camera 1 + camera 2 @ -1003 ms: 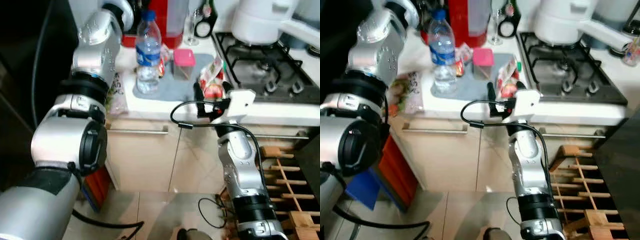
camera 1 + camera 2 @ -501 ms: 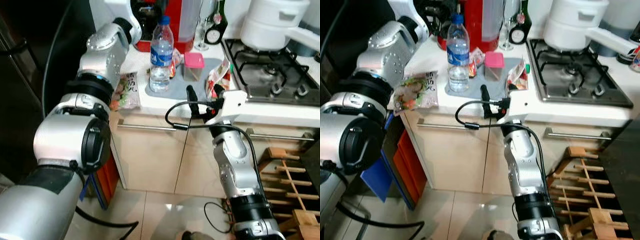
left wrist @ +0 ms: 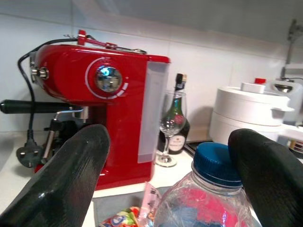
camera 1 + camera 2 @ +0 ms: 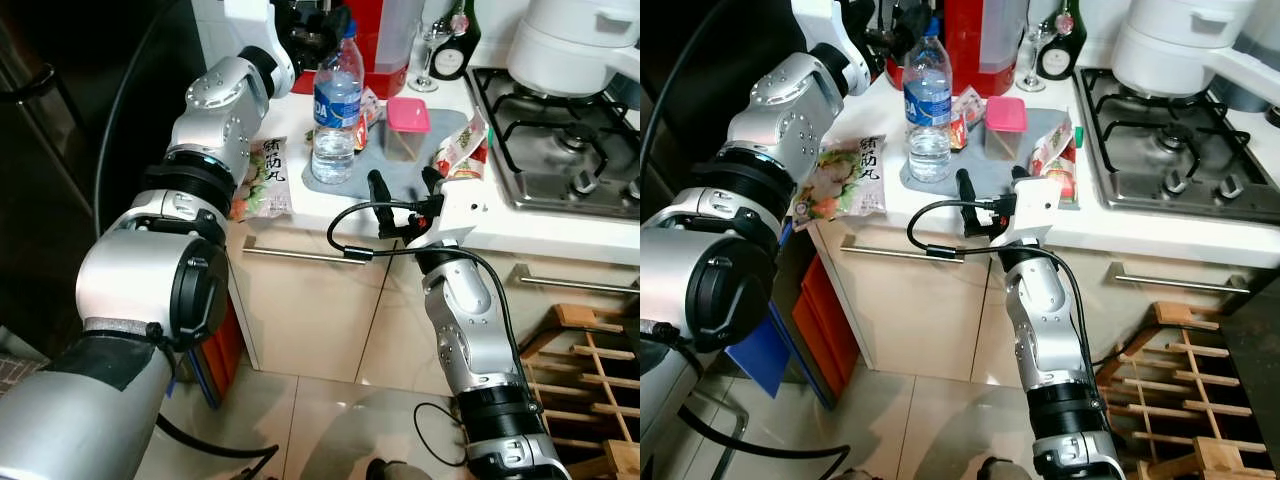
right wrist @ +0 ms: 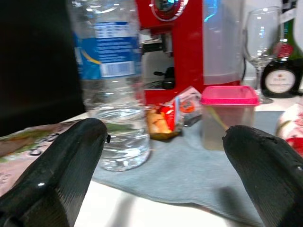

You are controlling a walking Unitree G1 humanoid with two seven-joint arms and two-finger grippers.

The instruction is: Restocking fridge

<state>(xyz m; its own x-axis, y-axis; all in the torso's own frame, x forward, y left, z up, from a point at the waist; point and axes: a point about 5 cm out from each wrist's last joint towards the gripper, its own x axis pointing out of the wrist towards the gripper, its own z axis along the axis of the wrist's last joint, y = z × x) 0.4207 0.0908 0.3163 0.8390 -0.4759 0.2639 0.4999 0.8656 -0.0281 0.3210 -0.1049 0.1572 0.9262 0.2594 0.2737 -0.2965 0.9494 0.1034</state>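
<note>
- My left gripper (image 3: 165, 184) is up over the counter (image 4: 940, 205), fingers (image 3: 66, 175) spread wide with nothing between the pads.
- The bottle (image 4: 928, 100) stands just ahead of it, its blue cap (image 3: 217, 163) level with the fingertips and nearer the far one; I see no contact.
- Beyond that gripper sits the red coffee machine (image 3: 102, 90), with a wine glass (image 3: 171, 125) and a dark bottle (image 3: 179, 118) beside it.
- My right gripper (image 5: 165, 156) hovers at the counter's front edge, fingers (image 5: 57, 170) parted and empty.
- Ahead of it lies a grey mat (image 5: 189, 175) carrying the bottle, a pink-lidded tub (image 5: 229, 116) and a snack pack (image 5: 168, 113).
- A red-and-white packet (image 4: 1052, 150) lies just beyond it on the mat.
- A bag of food (image 4: 845, 180) rests on the counter below my left arm.
- The hob (image 4: 1170, 140) lies well off toward my right.
</note>
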